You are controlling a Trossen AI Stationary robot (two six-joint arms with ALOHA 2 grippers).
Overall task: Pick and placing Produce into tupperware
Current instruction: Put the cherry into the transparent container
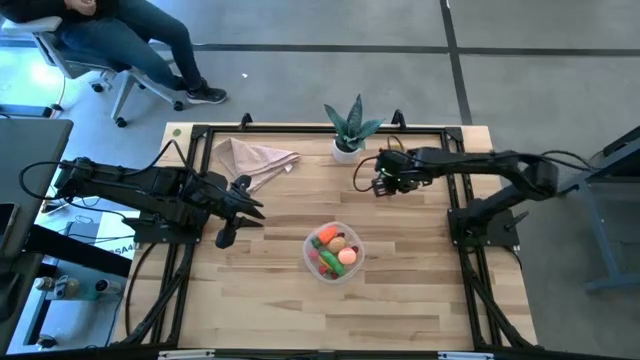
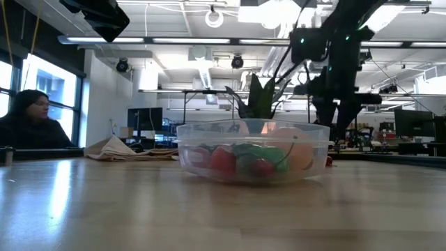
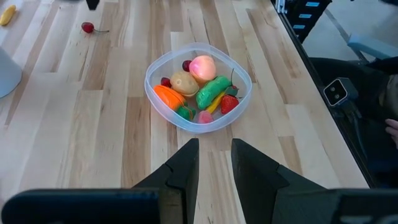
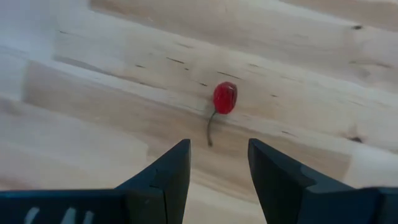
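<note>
In the overhead view the cherry (image 4: 224, 98) beneath the right gripper (image 1: 379, 186) is hidden by the arm; the tub's (image 1: 352, 268) smaller red pieces are too small to identify there; the seated person (image 1: 120, 35) is cut off by the top edge; the banana (image 3: 7, 15) is cropped at the left wrist frame's edge.

Grey floor (image 1: 330, 25), ceiling strip lights (image 2: 174, 40)

You see a small red toy cherry (image 4: 224, 98) with a thin stem lying on pale wooden planks (image 4: 124, 81), beyond your right gripper's (image 4: 217, 163) parted dark fingers.
</note>
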